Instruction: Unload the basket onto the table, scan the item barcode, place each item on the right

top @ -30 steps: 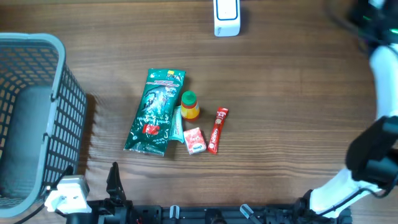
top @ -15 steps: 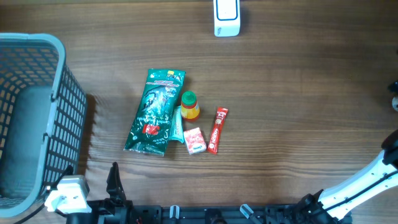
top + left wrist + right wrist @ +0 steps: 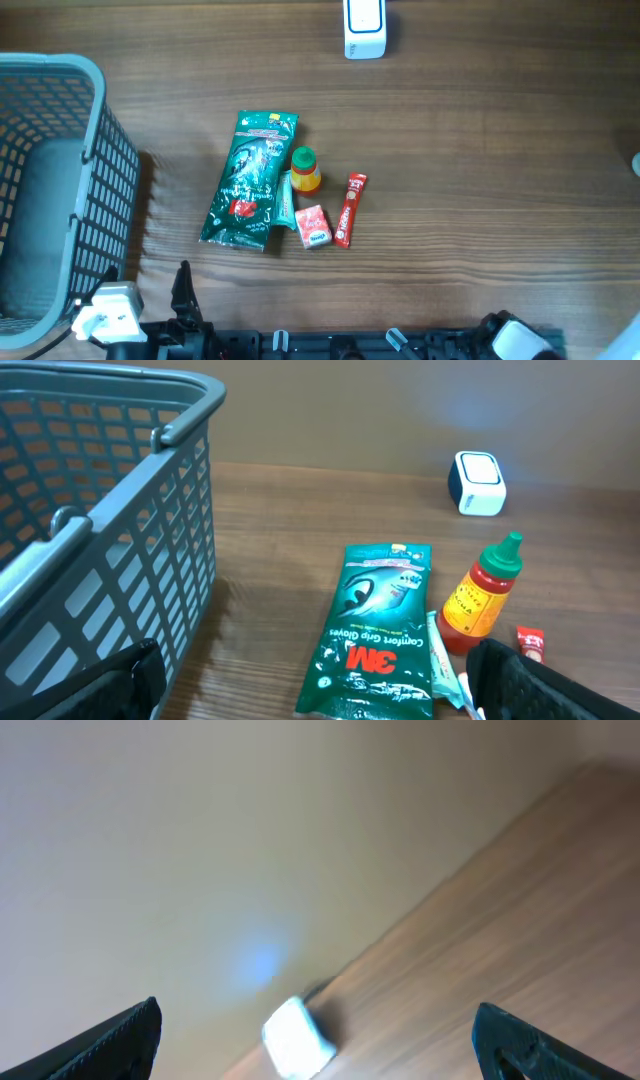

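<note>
**Operator:** Where are the items, and which way do they lie?

**Describer:** Straight ahead of your left hand (image 3: 315,665), on the wooden surface (image 3: 480,150), lies a green glove packet (image 3: 385,630). Its long axis runs away from the hand and leans slightly to the right. The printed face is up and the header end is farthest from you. Just beside its right edge is a sauce bottle (image 3: 483,595), its green cap pointing up. The bottle stands upright. Further right, a red sachet (image 3: 349,208) lies nearly parallel to the packet. A small box (image 3: 313,226), red and white, sits between the two at the end nearest the hand.

**Operator:** And the scanner? Anything in the way?

**Describer:** The white scanner (image 3: 479,483) sits well beyond the items, ahead and to the right of your left hand. A grey basket (image 3: 100,510) stands close on that hand's left, its wall rising beside the left finger. From your right hand (image 3: 315,1015), the scanner shows only as a blur, ahead and low between the fingers, with a pale wall behind it.

**Operator:** What are my hands doing?

**Describer:** Both are spread wide, with nothing in either.
</note>
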`<state>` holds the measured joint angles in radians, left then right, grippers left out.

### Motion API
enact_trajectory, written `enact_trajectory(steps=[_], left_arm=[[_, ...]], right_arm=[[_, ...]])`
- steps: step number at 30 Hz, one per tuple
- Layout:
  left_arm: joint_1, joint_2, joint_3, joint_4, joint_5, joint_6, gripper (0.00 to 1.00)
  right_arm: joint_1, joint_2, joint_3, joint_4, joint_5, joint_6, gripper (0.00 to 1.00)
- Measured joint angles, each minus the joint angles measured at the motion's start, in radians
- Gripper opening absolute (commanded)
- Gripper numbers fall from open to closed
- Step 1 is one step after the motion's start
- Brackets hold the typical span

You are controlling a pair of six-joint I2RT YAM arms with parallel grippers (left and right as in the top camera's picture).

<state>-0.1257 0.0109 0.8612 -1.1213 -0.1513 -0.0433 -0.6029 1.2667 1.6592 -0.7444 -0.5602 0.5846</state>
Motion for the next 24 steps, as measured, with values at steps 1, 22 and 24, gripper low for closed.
enact_trajectory(steps=[1, 22, 24], left_arm=[[0.000, 0.000, 0.000, -0.001, 0.000, 0.000, 1.00], [0.000, -0.002, 0.000, -0.001, 0.000, 0.000, 1.00], [0.000, -0.002, 0.000, -0.001, 0.000, 0.000, 1.00]], right_arm=[[0.031, -0.031, 0.000, -0.047, -0.027, 0.002, 1.00], [0.548, 0.108, 0.000, -0.594, 0.053, -0.325, 0.99], [0.690, 0.216, -0.001, -0.580, 0.138, -0.313, 0.99]])
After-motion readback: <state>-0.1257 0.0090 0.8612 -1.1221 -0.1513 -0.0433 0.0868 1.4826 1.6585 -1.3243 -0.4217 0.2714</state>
